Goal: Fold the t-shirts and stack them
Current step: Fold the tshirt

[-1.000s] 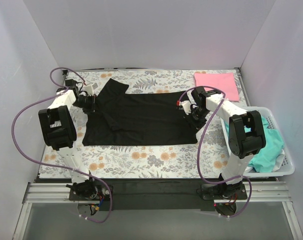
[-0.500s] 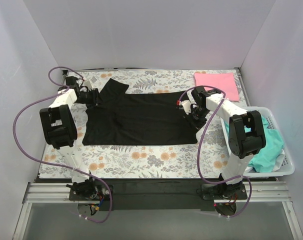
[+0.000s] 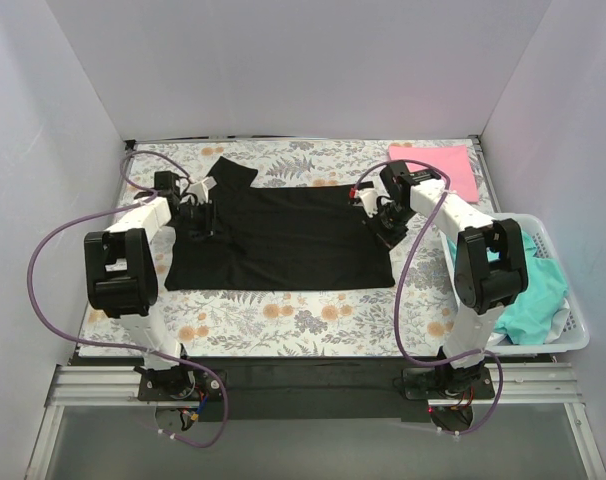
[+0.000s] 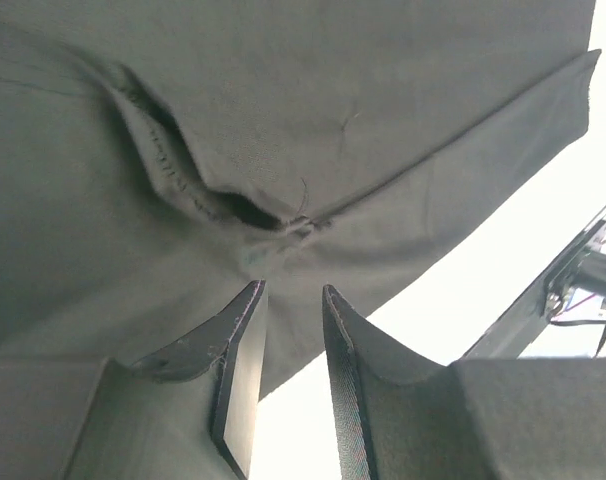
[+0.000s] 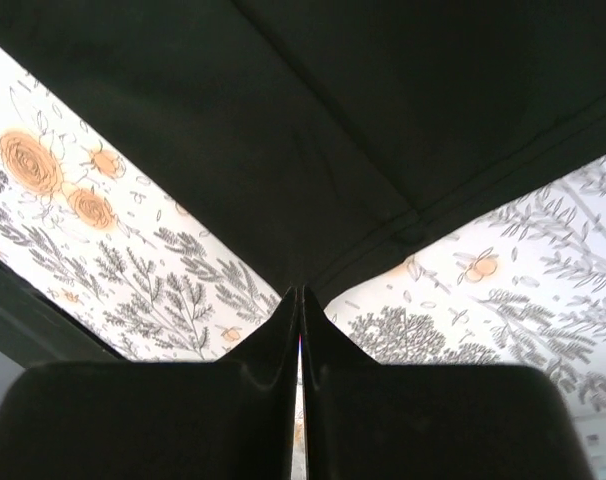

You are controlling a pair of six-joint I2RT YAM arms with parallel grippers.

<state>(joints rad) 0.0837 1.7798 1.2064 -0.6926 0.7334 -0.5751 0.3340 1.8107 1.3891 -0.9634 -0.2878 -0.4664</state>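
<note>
The black t-shirt (image 3: 283, 240) lies spread on the floral table cloth (image 3: 283, 318) in the top view. My left gripper (image 3: 201, 212) is over its left edge. In the left wrist view the jaws (image 4: 293, 290) stand slightly apart, with puckered black fabric (image 4: 283, 100) just beyond the tips. My right gripper (image 3: 381, 218) is at the shirt's right edge. In the right wrist view it (image 5: 301, 292) is shut above a corner of the black cloth (image 5: 333, 120). The pink t-shirt (image 3: 438, 168) lies folded at the back right. The teal t-shirt (image 3: 533, 295) sits crumpled in the basket.
The white lattice basket (image 3: 575, 338) stands at the table's right edge beside the right arm. Purple cables loop from both arms. White walls close in the left, back and right sides.
My left gripper has moved slightly right over the shirt. The right gripper has shifted slightly toward the back.
</note>
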